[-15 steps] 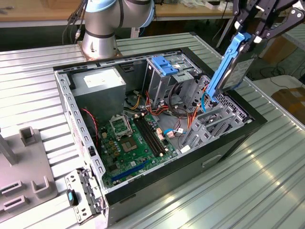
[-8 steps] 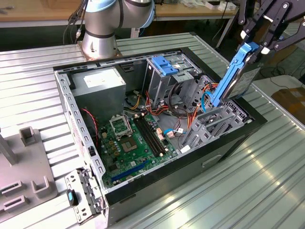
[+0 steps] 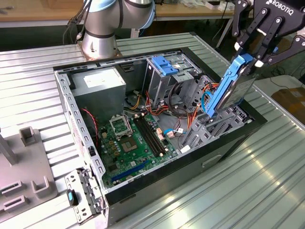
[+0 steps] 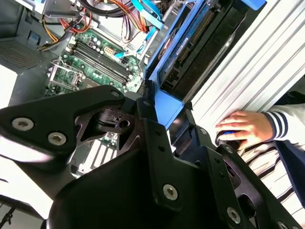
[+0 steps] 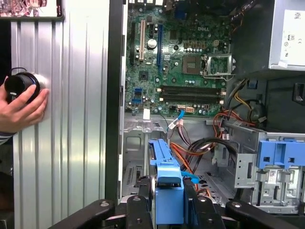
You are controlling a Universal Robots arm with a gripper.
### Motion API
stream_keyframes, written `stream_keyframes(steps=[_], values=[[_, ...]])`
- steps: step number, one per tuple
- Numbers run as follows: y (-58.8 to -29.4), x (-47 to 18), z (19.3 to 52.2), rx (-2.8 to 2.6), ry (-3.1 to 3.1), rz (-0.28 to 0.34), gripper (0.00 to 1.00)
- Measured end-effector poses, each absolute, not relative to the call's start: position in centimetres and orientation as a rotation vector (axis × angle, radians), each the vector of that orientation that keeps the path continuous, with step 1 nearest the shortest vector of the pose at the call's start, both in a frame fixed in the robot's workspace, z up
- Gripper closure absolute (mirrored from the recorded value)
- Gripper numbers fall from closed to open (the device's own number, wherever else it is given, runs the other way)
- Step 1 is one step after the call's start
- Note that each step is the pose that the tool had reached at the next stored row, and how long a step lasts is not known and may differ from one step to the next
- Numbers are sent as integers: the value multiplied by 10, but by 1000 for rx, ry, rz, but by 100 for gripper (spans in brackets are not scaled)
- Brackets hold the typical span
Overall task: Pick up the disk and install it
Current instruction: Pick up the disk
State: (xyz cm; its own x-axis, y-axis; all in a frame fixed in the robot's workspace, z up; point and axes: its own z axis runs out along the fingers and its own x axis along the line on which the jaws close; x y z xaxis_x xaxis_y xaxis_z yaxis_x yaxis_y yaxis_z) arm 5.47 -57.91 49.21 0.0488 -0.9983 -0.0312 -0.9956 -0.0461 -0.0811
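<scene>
A ribbed metal worktop carries an open computer case lying on its side, with the motherboard bare inside. Above the case's edge on the exterior view's right, the end effector is clenched on the top end of the disk. The disk hangs tilted, blue rails outward, its lower end just above the metal drive bay.

We judge the disk picked up but not yet seated. The tilt is the worry: a rail could catch the bay's rim and jam, or twist in the grip. Orange cables lie close beside the bay and might be pinched under the disk. In the first wrist view a person's hand rests on the worktop near the case — close enough, we think, to warrant care.
</scene>
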Motion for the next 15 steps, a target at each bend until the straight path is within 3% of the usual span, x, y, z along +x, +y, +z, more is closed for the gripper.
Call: stream_keyframes(steps=[15], values=[[-575,52,471,-2176,2155,-55,64]])
